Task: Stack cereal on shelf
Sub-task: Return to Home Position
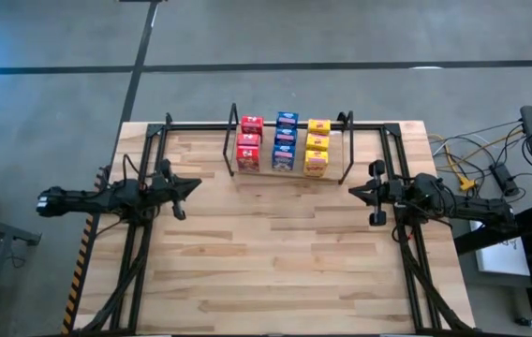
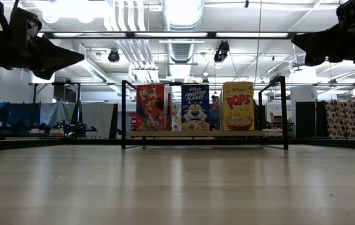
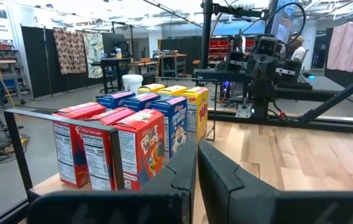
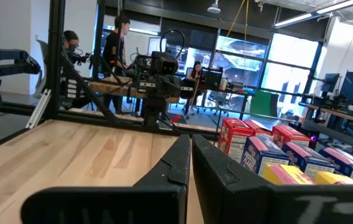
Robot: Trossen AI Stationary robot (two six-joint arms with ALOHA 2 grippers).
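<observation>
Nine cereal boxes stand on shelf at the far edge of table, in red, blue and yellow rows running front to back. My left gripper and right gripper hover either side, short of the shelf, fingers closed on nothing, tips pointing inward. Right one is nearer, just beside the shelf's yellow end. Judging by this, only backing outward to home is left, and the shelf lies off that path.

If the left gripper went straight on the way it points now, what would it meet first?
Most likely the right gripper, which faces it across the wooden table. In the high view the left gripper points along the front of the black-framed wooden shelf, though the clearance is unclear.
</observation>
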